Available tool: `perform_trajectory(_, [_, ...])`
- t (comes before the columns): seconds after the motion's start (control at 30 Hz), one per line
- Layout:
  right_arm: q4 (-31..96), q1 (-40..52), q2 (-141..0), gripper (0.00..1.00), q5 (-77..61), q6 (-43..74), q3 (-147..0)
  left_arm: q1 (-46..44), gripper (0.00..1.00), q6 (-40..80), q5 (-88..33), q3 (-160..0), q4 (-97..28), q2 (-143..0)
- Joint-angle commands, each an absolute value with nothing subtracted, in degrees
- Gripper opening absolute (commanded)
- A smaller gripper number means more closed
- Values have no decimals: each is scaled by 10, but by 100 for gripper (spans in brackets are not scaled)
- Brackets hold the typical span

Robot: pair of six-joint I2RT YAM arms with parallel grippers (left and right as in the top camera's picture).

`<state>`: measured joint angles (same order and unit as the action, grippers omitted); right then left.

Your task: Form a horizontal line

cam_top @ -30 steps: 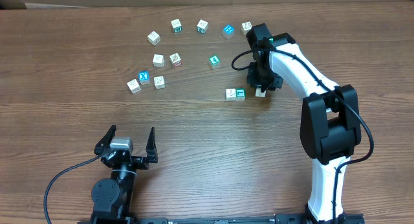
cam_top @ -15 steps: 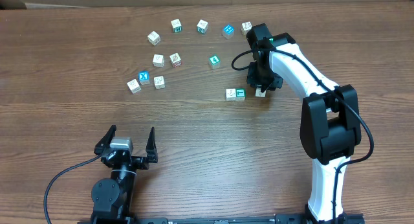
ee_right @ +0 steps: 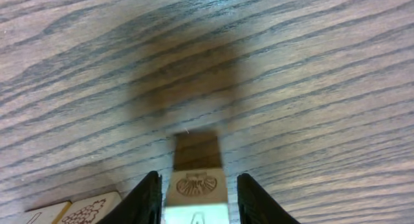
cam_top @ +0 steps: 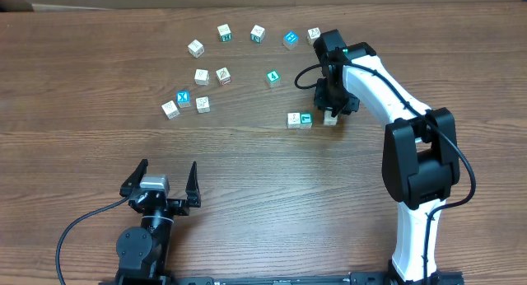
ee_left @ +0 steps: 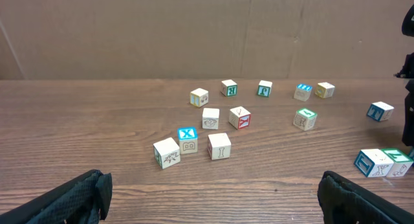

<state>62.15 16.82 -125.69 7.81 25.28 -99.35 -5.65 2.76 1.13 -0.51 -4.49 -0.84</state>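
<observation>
The horizontal line is a short row of two touching cubes, a whitish one (cam_top: 294, 119) and a teal-faced one (cam_top: 306, 119), also visible in the left wrist view (ee_left: 383, 162). Just right of them a third whitish cube (cam_top: 330, 117) with a shell mark (ee_right: 196, 184) rests on the wood, a small gap from the teal one. My right gripper (cam_top: 332, 110) straddles this cube, open, with slim gaps on both sides (ee_right: 199, 193). Near the front edge, my left gripper (cam_top: 162, 178) stands open and empty (ee_left: 210, 198).
Several loose cubes lie scattered at the back left, among them a blue X cube (cam_top: 184, 98) and a teal cube (cam_top: 272, 77). Another cube (cam_top: 314, 35) sits just behind the right arm (cam_top: 379, 75). Cardboard backs the table's far edge (ee_left: 194, 30).
The right gripper's jaws have parted slightly from the shell-marked cube, which rests on the table. The left arm has not moved.
</observation>
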Motion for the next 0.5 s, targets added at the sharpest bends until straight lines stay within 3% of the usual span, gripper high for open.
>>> perform_trajectory(0.0, [620, 167, -1247, 35, 78, 252, -989, -59, 100, 17, 15, -3, -43, -3])
perform_trajectory(0.47, [593, 167, -1247, 41, 81, 252, -989, -59, 100, 17, 15, -3, -43, -3])
